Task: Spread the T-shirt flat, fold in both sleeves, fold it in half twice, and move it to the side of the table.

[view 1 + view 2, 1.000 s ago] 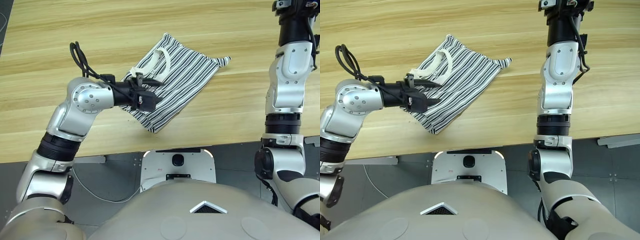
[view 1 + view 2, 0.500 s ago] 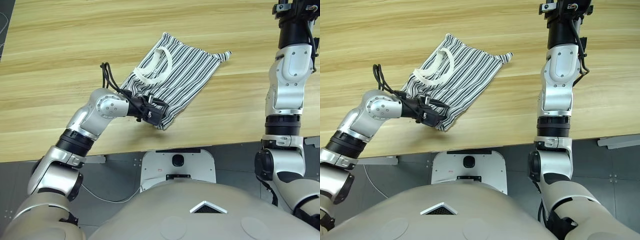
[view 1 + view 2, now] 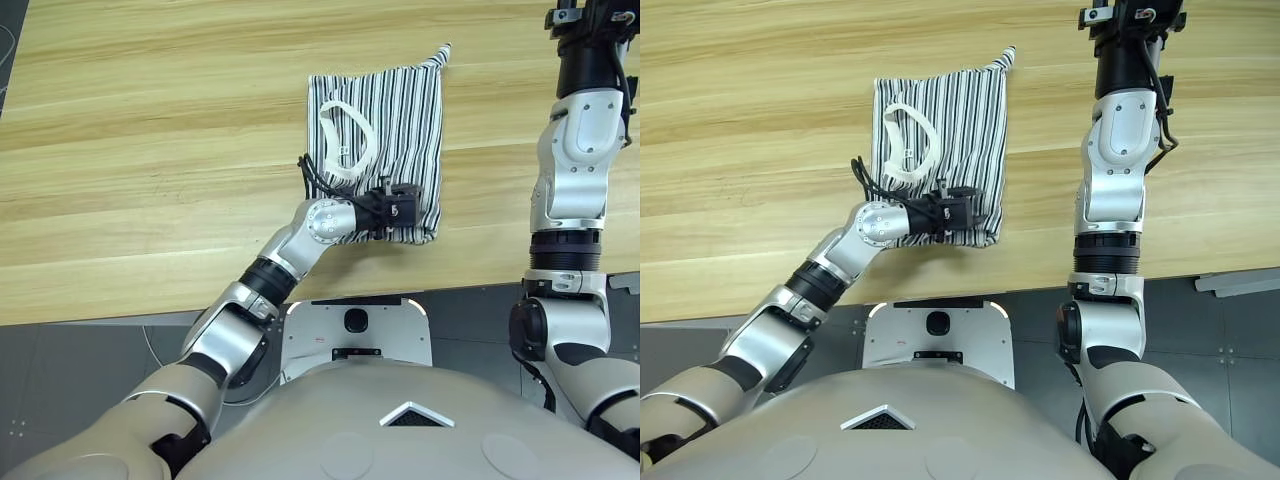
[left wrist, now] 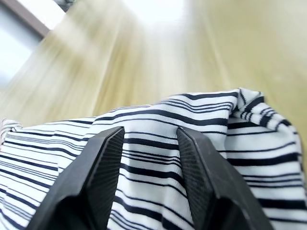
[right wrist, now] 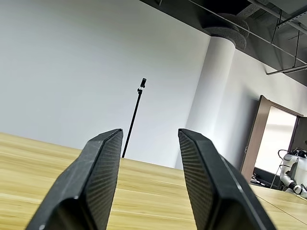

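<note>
My left gripper (image 4: 149,129) sits at the near edge of the folded T-shirt (image 3: 385,110), my forearm reaching across in front of me. Its two black fingers (image 4: 103,163) are spread apart, with striped cloth showing in the gap between them; I cannot tell whether they touch the fabric. The T-shirt lies as a black-and-white striped rectangle on the wooden table (image 3: 150,120), close to the table's near edge, between my two arms. Its white collar (image 3: 345,140) faces up on the left half. My right gripper (image 5: 149,132) is held well above the table, fingers spread and holding nothing.
</note>
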You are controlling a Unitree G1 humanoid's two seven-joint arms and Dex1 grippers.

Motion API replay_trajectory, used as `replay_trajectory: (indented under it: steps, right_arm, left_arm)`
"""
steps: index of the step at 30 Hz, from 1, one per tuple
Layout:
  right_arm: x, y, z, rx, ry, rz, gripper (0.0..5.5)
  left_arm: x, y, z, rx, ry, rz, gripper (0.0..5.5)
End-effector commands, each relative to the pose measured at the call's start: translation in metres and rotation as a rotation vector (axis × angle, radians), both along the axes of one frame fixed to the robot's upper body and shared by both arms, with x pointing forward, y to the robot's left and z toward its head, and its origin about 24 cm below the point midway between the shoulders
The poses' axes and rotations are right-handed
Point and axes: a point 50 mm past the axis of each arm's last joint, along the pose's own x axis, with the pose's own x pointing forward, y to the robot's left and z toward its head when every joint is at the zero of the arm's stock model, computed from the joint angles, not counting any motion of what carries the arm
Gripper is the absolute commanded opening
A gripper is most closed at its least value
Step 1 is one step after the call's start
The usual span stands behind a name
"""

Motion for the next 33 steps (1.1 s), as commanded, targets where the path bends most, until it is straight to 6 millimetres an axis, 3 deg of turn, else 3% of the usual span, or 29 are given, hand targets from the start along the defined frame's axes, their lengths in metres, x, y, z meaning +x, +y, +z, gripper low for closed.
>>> replay_trajectory:
  steps: [1,5,8,12,18,25,29,33]
  right_arm:
    - [0.001,0.003,0.002,-0.003,-0.013,0.005,2.14]
    - [0.001,0.001,0.002,-0.003,-0.014,-0.003,2.14]
    - [0.001,0.001,0.001,-0.003,-0.013,-0.004,2.14]
    - [0.001,0.001,0.002,-0.003,-0.016,0.0,2.14]
    - [0.003,0.003,-0.003,0.002,-0.008,0.0,2.14]
    - [0.005,0.005,-0.005,0.01,-0.007,0.002,2.14]
    - [0.006,0.007,-0.006,0.012,-0.009,0.006,2.14]
    - [0.006,0.006,-0.007,0.015,-0.008,0.006,2.14]
  left_arm:
    - [0.011,-0.007,0.036,-0.161,-0.07,0.079,2.04]
    - [0.017,0.006,0.067,-0.305,-0.074,0.146,2.04]
    - [0.018,0.015,0.079,-0.388,-0.005,0.161,2.04]
    - [0.029,0.035,0.072,-0.358,0.038,0.22,2.04]
    - [0.044,0.092,0.044,-0.127,0.027,0.314,2.04]
    - [0.033,0.154,0.023,0.113,0.066,0.303,2.04]
    - [0.036,0.181,0.027,0.212,0.046,0.317,2.04]
    - [0.053,0.186,0.056,0.102,-0.081,0.407,2.04]
